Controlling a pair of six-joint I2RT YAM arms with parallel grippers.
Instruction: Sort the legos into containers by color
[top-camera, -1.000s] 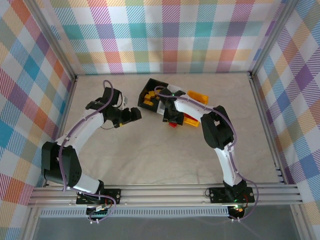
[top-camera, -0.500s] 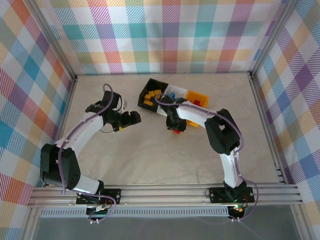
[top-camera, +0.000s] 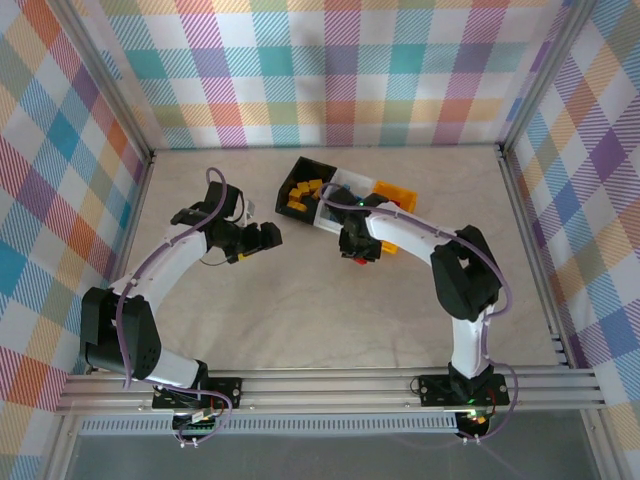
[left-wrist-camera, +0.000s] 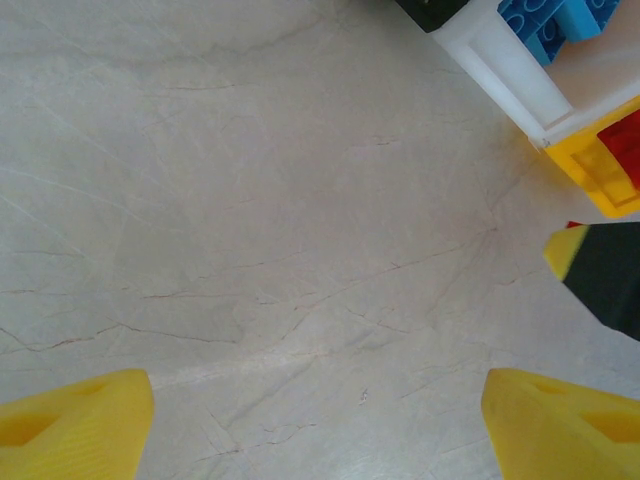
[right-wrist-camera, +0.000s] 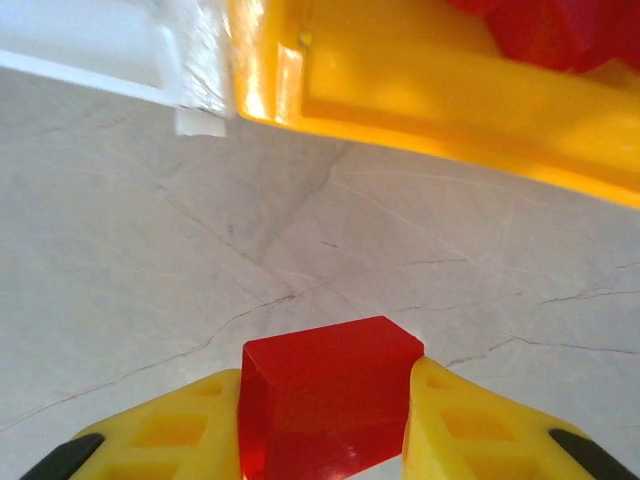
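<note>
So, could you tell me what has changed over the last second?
The right jaws closed on the red brick near the yellow bin, and the right arm's elbow swung outward to its right. The left arm and its open left jaws, the black bin and the white bin stayed put.

Bright even lighting, soft faint shadows, close foreground blurred

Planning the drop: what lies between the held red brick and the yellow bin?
Bare tabletop between red brick and yellow bin, in the right wrist view.
</note>
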